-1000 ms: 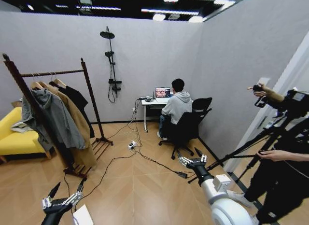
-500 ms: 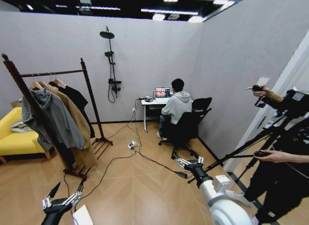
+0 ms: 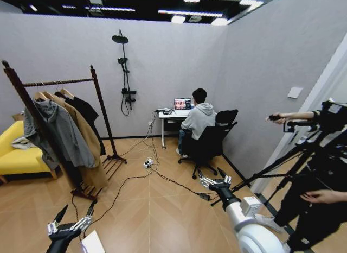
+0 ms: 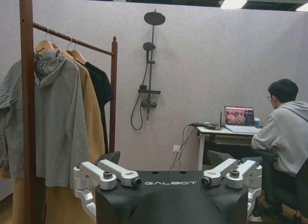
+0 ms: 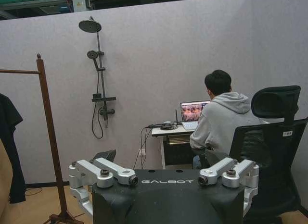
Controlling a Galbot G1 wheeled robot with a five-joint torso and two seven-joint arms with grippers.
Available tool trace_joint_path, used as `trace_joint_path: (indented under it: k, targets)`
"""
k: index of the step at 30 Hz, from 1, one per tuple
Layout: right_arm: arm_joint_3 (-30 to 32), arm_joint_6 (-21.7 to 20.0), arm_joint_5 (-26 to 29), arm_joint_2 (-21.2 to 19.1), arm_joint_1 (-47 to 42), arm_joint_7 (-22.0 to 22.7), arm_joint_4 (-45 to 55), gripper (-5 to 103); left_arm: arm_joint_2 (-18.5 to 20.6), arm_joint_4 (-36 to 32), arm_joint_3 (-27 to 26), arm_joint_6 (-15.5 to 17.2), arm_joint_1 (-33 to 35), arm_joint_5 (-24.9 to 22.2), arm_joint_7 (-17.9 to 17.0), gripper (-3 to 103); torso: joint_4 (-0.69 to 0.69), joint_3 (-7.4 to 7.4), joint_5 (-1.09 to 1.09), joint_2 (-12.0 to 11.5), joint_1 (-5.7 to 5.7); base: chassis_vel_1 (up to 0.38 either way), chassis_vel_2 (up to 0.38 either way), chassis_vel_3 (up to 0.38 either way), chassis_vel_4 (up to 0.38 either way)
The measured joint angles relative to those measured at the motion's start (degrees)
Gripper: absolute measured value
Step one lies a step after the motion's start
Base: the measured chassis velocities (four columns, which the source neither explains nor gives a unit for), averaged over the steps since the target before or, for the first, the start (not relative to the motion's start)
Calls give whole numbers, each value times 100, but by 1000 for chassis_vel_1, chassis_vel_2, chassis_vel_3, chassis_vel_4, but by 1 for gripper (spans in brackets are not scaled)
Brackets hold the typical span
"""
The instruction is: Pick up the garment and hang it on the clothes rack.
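Note:
The clothes rack (image 3: 59, 81), dark reddish-brown wood with knob-topped uprights, stands at the left across the floor. At its far end the garment (image 3: 87, 113), black and short-sleeved, hangs on a light wooden hanger; its chest print is hidden. It also appears in the left wrist view, the garment (image 4: 101, 89) beside the rack (image 4: 72, 40), and at the edge of the right wrist view, the garment (image 5: 7, 123) by an upright of the rack (image 5: 48, 132). My left gripper (image 3: 77, 209) is open and empty, low at the left. My right gripper (image 3: 210, 174) is open and empty, far from the rack.
A grey hoodie (image 3: 59, 128) and a tan coat (image 3: 81, 139) hang nearer on the rack. A yellow sofa (image 3: 16, 155) sits behind it. Cables (image 3: 135, 177) cross the wooden floor. A person sits at a desk (image 3: 168, 114) on an office chair (image 3: 214, 139). A tripod (image 3: 293, 160) stands at the right.
My right gripper has shifted very slightly. The rack, the clothes on it and my left gripper have not moved.

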Motion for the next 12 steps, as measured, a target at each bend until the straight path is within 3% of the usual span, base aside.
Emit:
trace_joint_path:
  k: [12]
  targets:
    - [1, -2, -4, -1, 0, 5, 4, 100, 0, 0, 0, 0, 0, 0, 0, 100, 0, 0, 0, 0, 0, 0, 0, 0, 0]
